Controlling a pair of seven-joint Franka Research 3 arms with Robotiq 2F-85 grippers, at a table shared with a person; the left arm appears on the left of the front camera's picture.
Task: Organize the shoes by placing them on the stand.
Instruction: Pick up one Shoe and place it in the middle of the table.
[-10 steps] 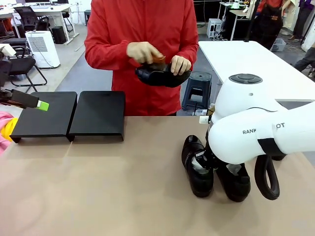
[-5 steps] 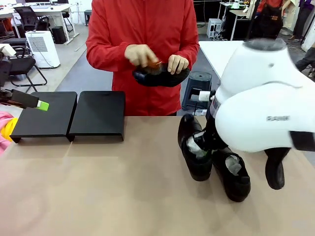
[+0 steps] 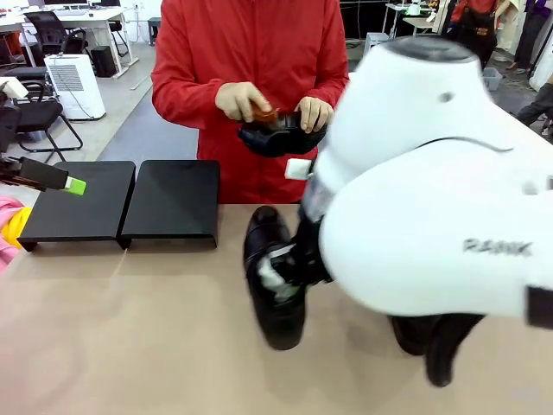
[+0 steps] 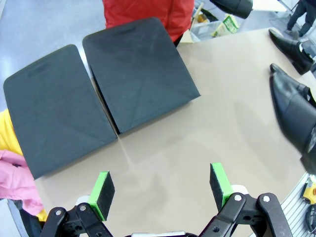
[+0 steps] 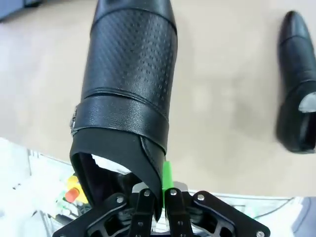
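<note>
Right pincer (image 5: 160, 193) was clamped on the collar of one shoe (image 3: 273, 290). Over the last second, arm and shoe had travelled from the table's right side to its middle, toe tilted down. Second shoe (image 5: 295, 89) stayed near the right edge, now well apart from the first. Left pincer (image 4: 163, 190) unchanged: jaws wide, above the table near the stand (image 3: 121, 203) at the far left corner. Person (image 3: 259, 52) held a third shoe (image 3: 278, 138) beyond the far edge.
</note>
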